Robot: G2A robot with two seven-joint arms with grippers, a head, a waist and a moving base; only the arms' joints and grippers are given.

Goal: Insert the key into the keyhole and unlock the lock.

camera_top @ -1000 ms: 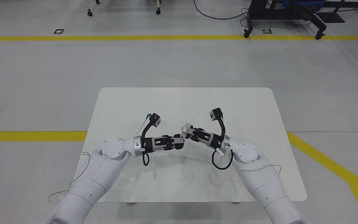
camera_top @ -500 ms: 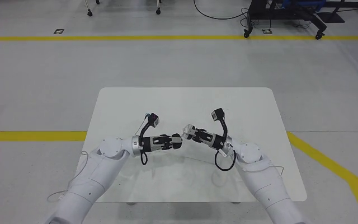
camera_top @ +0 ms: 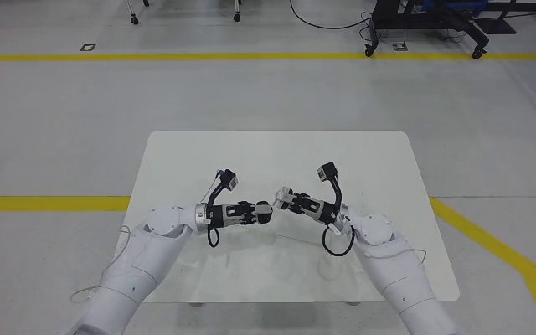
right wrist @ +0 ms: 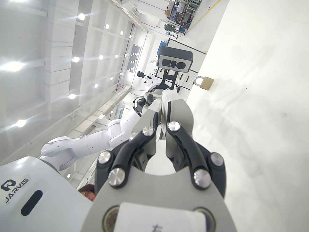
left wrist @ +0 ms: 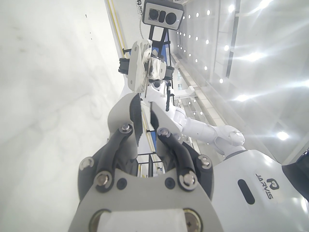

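Over the middle of the white table, my two grippers face each other tip to tip. My right gripper is shut on the key. In the left wrist view the key's thin metal blade pokes out edge-on from the tape-wrapped right gripper. My left gripper stands open just short of the blade, with nothing between its fingers. A brass padlock with a silver shackle lies flat on the table beyond the left arm, apart from both grippers.
The table's far half and right side are bare white surface. Yellow floor lines run past the table, and wheeled stands are far behind it.
My left gripper has drawn back a little from the right gripper, so the tips that met a second ago now stand slightly apart. The right arm has barely shifted.
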